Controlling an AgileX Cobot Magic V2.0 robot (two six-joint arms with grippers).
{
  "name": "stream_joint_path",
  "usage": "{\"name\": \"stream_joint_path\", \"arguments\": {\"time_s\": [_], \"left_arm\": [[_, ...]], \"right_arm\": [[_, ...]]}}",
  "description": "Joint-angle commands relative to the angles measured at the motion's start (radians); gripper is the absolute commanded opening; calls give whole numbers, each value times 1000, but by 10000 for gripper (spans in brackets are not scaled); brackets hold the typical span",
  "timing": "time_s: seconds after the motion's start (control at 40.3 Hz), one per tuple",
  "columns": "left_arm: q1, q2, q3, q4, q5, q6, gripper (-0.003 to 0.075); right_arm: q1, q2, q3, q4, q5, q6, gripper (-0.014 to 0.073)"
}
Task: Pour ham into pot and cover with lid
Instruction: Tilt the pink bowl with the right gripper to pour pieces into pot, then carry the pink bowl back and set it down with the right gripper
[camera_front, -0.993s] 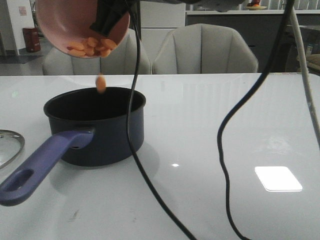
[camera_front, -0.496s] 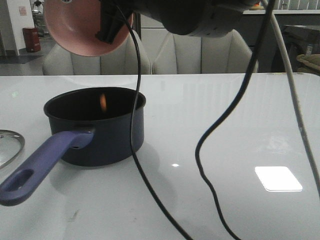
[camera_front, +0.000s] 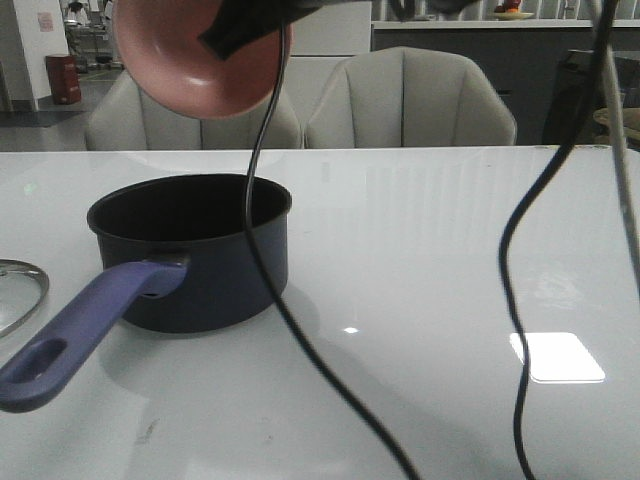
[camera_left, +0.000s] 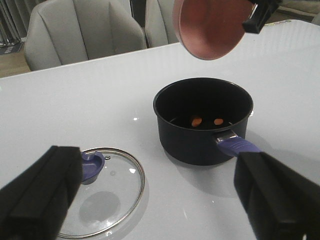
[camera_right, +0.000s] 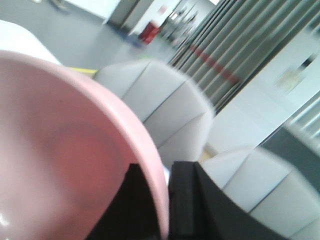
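Two ham pieces in pot

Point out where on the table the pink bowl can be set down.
The table is bare to the right of the pot, though cables dangle there. The left is crowded: handle and lid. The right gripper holds the bowl above the pot.

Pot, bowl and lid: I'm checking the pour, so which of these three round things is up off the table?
The pink bowl, tipped in the right gripper above the pot. Pot and glass lid both rest on the table.
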Motion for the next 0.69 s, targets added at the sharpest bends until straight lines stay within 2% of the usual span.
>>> {"name": "stream_joint_path", "arguments": {"time_s": [0.0,0.199,0.347,0.447,0.521,0.596,0.67], "left_arm": [[-10,11,-25,-10,-80,-10,648],[-10,11,-25,-10,-80,-10,648],[-10,11,-25,-10,-80,-10,648],[-10,11,-25,-10,-80,-10,648],[-10,11,-25,-10,-80,-10,648],[-10,11,-25,-12,-80,-10,648],[-10,11,-25,-12,-80,-10,648]], "right_arm": [[-47,-117,-67,142,138,30,138],[-211,-218,-78,446,401,30,138],[-391,-279,-78,568,719,31,138],[-513,-298,-78,573,886,40,138],[-604,-304,-78,556,1007,93,138],[-677,-306,-78,498,1102,169,138],[-740,-306,-78,376,1157,267,138]]}}
